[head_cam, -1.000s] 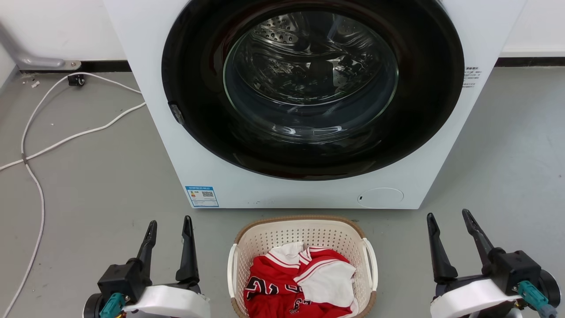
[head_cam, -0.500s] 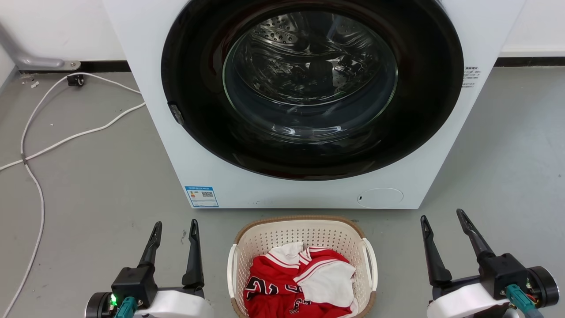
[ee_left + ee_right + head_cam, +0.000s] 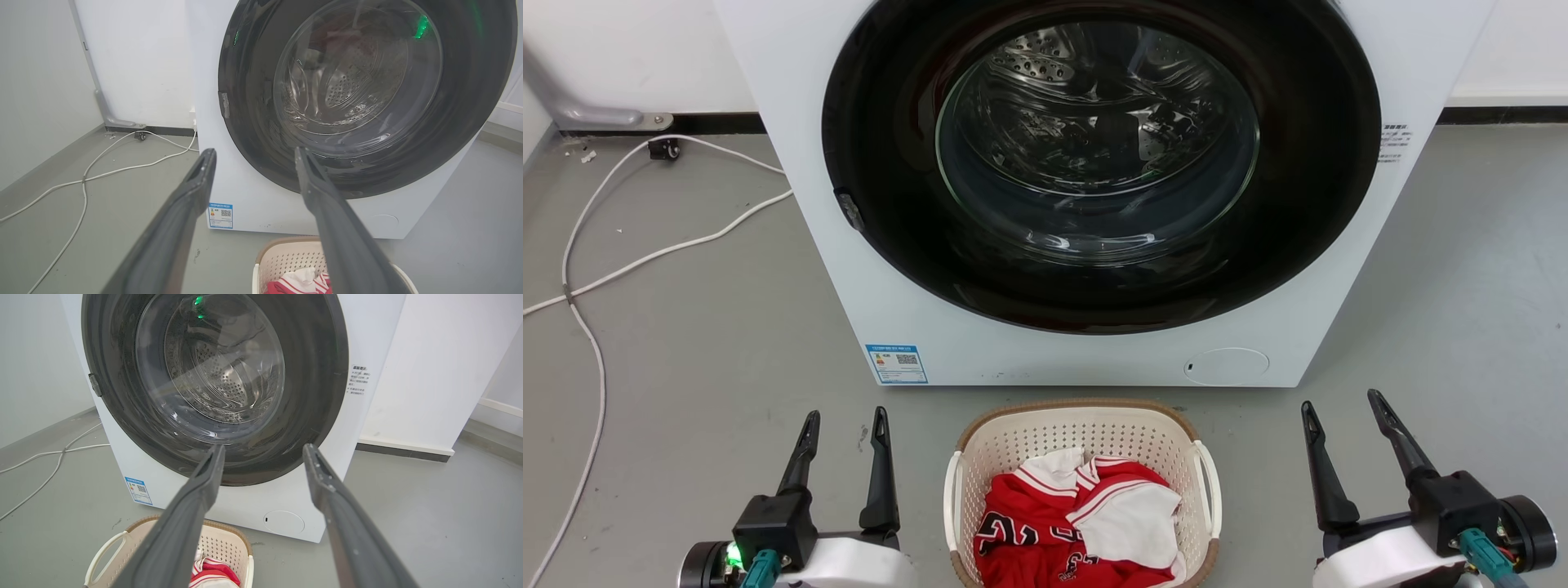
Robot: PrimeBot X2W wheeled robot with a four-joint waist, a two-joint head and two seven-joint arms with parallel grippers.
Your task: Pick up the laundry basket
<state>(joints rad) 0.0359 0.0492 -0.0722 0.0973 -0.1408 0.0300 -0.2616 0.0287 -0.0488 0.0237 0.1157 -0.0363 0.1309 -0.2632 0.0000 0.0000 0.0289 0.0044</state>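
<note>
The laundry basket [image 3: 1086,437] is cream-white, perforated, with a brown rim and two white side handles. It sits on the grey floor just in front of the washing machine and holds red and white clothes [image 3: 1078,523]. My left gripper [image 3: 845,418] hovers open to the basket's left, apart from it. On the other side my right gripper [image 3: 1342,402] is open too, clear of the basket. The basket's top edge [image 3: 286,257] peeks in at the bottom of the left wrist view, behind that open gripper [image 3: 253,153]. In the right wrist view the basket [image 3: 220,543] lies low left of my open right gripper [image 3: 264,448].
A white front-loading washing machine [image 3: 1094,351] with a shut dark round door [image 3: 1103,163] stands right behind the basket. White cables [image 3: 645,253] trail over the floor at the left. A white wall [image 3: 429,367] rises to the right of the machine.
Both grippers shifted slightly inward toward the basket one second ago, then held nearly still. The basket has not moved.
</note>
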